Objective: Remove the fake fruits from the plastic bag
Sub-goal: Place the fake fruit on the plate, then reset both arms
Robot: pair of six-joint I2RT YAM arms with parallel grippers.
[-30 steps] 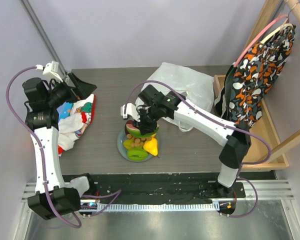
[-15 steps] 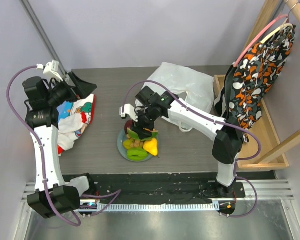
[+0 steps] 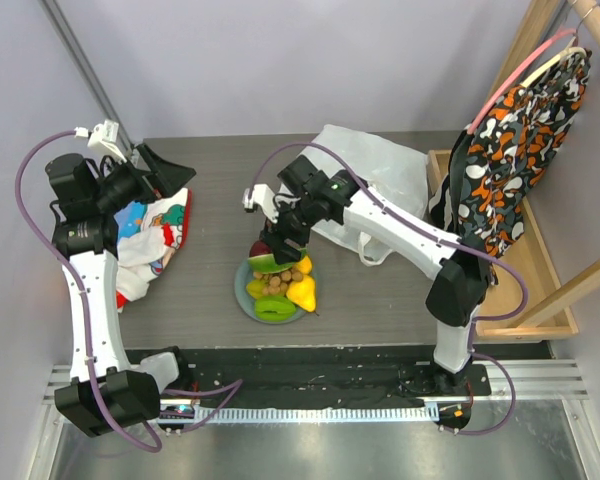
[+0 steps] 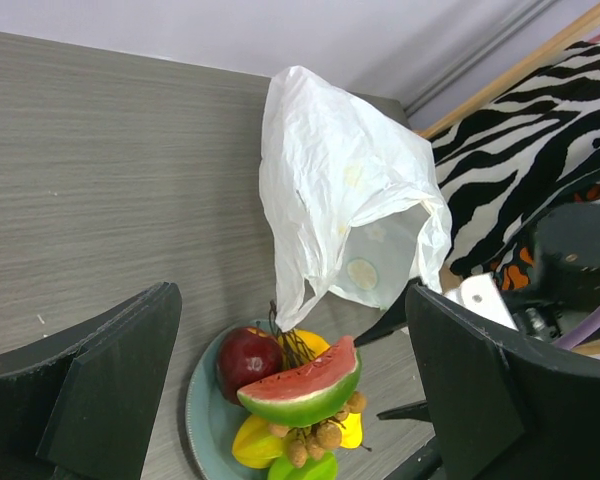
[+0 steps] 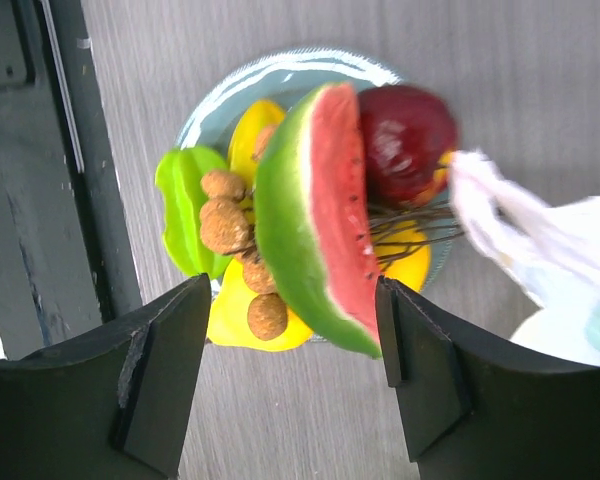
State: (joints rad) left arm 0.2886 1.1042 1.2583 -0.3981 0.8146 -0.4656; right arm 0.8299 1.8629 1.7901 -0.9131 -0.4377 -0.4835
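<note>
Your right gripper [image 5: 292,300] hangs spread, empty, over the fake fruits [image 5: 230,225] heaped on a plate [image 5: 280,62], plastic bag [image 3: 365,170] just beyond. They look light, glossy, slippery: take the watermelon slice [image 5: 325,220] across its flat faces.

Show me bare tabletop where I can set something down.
Free: the table between the colourful cloth and the plate, and the near-right stretch from plate to wooden tray. Crowded: the plate, heaped with fruits under the right gripper.

Top external: high over the near edge, looking down. Left wrist: low from left, facing right. Right wrist: close overhead, same plate [image 4: 198,400] [image 5: 280,62].
</note>
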